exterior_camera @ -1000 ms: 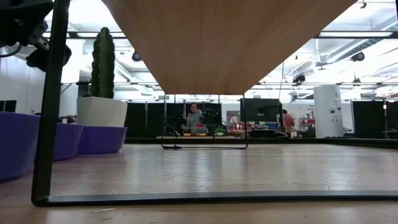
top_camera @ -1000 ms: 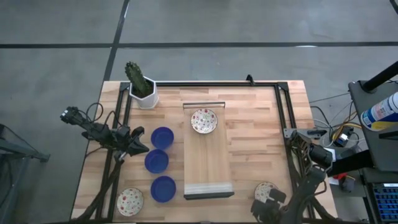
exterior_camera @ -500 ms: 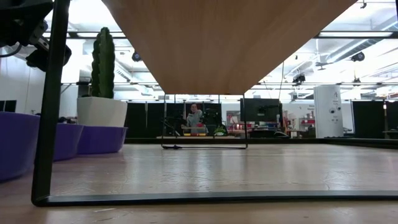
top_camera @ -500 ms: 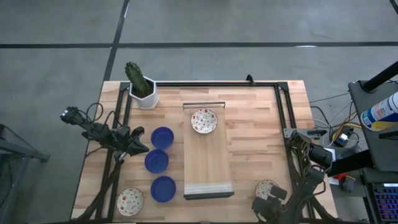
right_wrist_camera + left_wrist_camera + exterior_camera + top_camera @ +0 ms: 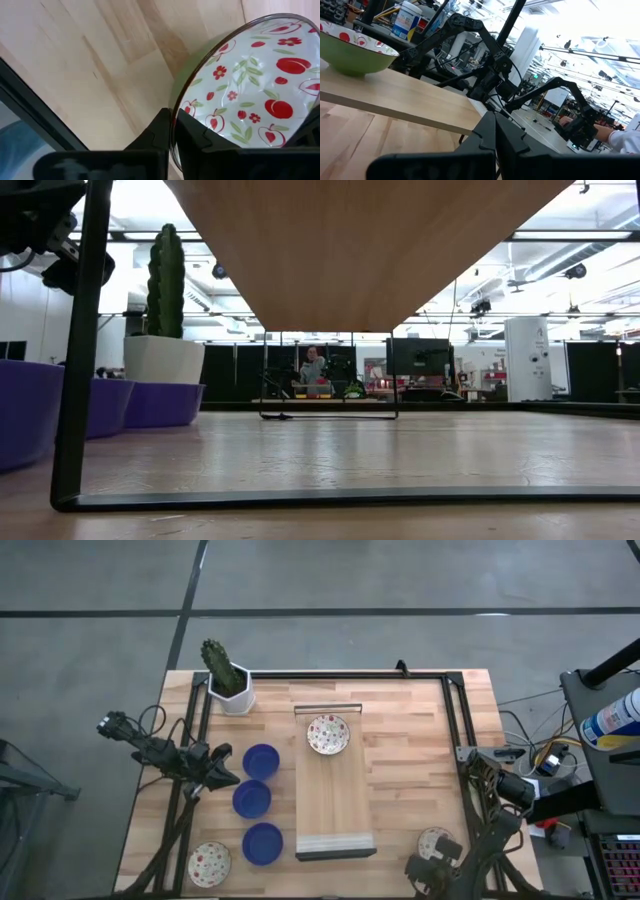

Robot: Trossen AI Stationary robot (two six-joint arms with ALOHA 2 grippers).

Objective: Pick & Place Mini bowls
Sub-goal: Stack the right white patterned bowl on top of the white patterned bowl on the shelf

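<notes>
Three blue mini bowls (image 5: 252,799) stand in a row on the table's left half. One patterned mini bowl (image 5: 328,734) rests on the far end of the raised wooden board (image 5: 335,810). Another (image 5: 209,863) sits at the near left. A third (image 5: 435,842) lies near the near right corner, with my right gripper (image 5: 437,862) shut on it. My left gripper (image 5: 228,778) is shut and touches nothing, just left of the blue bowls. In its wrist view the left gripper (image 5: 495,135) faces the board with its bowl (image 5: 350,50). My right gripper pinches the patterned bowl's rim (image 5: 173,112) at its near edge. One finger is inside the bowl over the patterned face and one is outside against the green wall. The fingers come from the table's near side. Whether the bowl is off the table I cannot tell.
A white pot with a green cactus (image 5: 230,685) stands at the far left corner. A black metal frame (image 5: 455,710) runs along the table's left, far and right sides. In the low view the board's black leg (image 5: 80,380) stands in front of the blue bowls (image 5: 110,408).
My right gripper has shut on the near rim of the patterned bowl at the near right. The bowl has shifted a little toward the table's right edge.
</notes>
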